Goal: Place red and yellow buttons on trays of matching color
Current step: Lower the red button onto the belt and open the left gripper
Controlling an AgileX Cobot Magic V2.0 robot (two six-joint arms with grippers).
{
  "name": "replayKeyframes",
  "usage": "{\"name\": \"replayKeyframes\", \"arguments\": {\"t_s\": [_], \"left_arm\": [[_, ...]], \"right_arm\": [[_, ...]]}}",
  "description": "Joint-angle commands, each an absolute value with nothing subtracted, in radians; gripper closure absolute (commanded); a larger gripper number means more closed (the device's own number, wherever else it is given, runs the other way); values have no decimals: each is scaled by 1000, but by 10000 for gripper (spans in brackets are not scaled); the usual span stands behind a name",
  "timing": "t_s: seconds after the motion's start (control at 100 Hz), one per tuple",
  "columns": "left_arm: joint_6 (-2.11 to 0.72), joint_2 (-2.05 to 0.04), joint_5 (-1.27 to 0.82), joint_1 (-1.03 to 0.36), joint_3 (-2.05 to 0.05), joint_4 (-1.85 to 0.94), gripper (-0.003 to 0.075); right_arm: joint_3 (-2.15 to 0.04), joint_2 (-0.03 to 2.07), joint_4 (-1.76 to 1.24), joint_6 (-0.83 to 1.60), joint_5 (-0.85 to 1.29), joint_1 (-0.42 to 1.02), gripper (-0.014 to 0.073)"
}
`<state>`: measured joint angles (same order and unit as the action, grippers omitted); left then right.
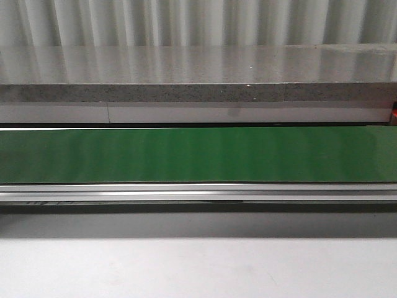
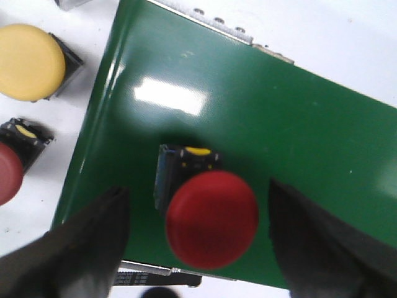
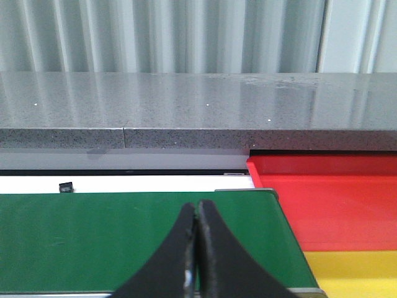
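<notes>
In the front view a long green belt (image 1: 198, 155) runs across the middle of the frame from edge to edge, with a metal rail (image 1: 198, 192) along its near side and a grey speckled ledge (image 1: 198, 93) behind it. The pale desk (image 1: 198, 267) fills the lower part of that frame. No button or arm shows there, and only a sliver of the red tray, at the right edge.

In the left wrist view the left hand (image 2: 198, 248) has its fingers (image 2: 80, 248) spread apart, one at the lower left of the frame and one at the lower right. Between them, touching neither, a red button (image 2: 212, 220) sits on the belt near its end, its round cap facing the camera and its dark base (image 2: 186, 164) just above the cap in the frame. On the white surface off the belt, at the upper left of the frame, lies a yellow button (image 2: 30, 62); below it, at the left edge, a second red button (image 2: 9, 174) is partly cut off.

In the right wrist view the right hand (image 3: 197, 248) has its fingers pressed together with nothing between them, low in the centre of the frame over the belt. At the right of the frame, just past the belt's end, lies a red tray (image 3: 335, 198), and a yellow tray (image 3: 353, 273) adjoins it at the lower right.
</notes>
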<state>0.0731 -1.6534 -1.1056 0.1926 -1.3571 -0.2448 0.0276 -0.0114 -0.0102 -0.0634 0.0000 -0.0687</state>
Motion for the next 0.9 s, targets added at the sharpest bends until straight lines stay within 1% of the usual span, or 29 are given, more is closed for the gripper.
{"name": "replayKeyframes", "arguments": {"t_s": [0.0,0.24,0.55,0.65,0.89], "left_arm": [[69,-1615,-1080,186,-1415,-268,174],[127,-1620,-1109,214,-1520,-171,175],[127,-1708,-1148,325,-1522,-161,180],[127,-1742,-1138,341,-1522,-159,210],[122,-1814,-1108,355,-1523,-155,211]], "right_arm": [[29,-26,0,-61,-83,-69,659],[29,-26,0,-61,-83,-69,659],[29,-26,0,-61,-83,-69,659],[29,-26,0,-61,-83,-69,659],[29,-26,0,-61,-83,-69,659]]}}
